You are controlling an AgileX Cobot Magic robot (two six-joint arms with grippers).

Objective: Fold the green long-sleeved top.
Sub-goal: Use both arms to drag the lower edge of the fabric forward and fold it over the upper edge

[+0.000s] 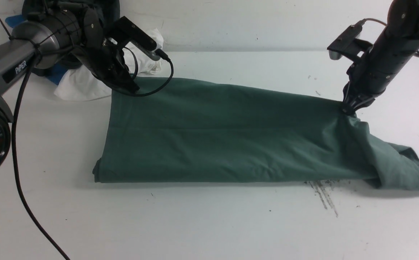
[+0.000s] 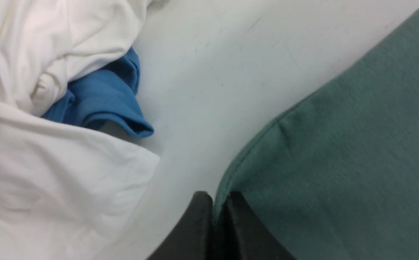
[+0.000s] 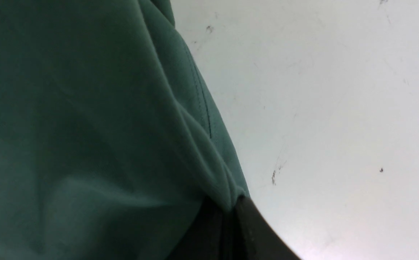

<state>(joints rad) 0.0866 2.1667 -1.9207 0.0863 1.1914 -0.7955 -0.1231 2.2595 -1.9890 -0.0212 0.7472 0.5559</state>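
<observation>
Green long-sleeved top point(image 1: 224, 137) is what both your pincers are clamped on. Your left pincer point(image 1: 132, 88) grips the far left corner of the cloth; in the left wrist view its two black fingers point(image 2: 195, 231) meet with the hemmed edge pinched between them. Your right pincer point(image 1: 348, 110) grips a gathered fold at the far right edge, and the fabric bunches where its fingers point(image 3: 256, 234) bite. Between the two grips the far edge runs straight, and the near edge lies on the white bench point(image 1: 209, 224). The top forms a long band across the middle of the bench, with a loose crumpled end spilling to the right past your right pincer. Just behind your left pincer sit a white garment point(image 1: 83, 86) and a blue garment point(image 2: 101, 97), near the top's corner but apart from it. Dark scuff marks point(image 1: 323, 195) show on the bench by the near edge.
</observation>
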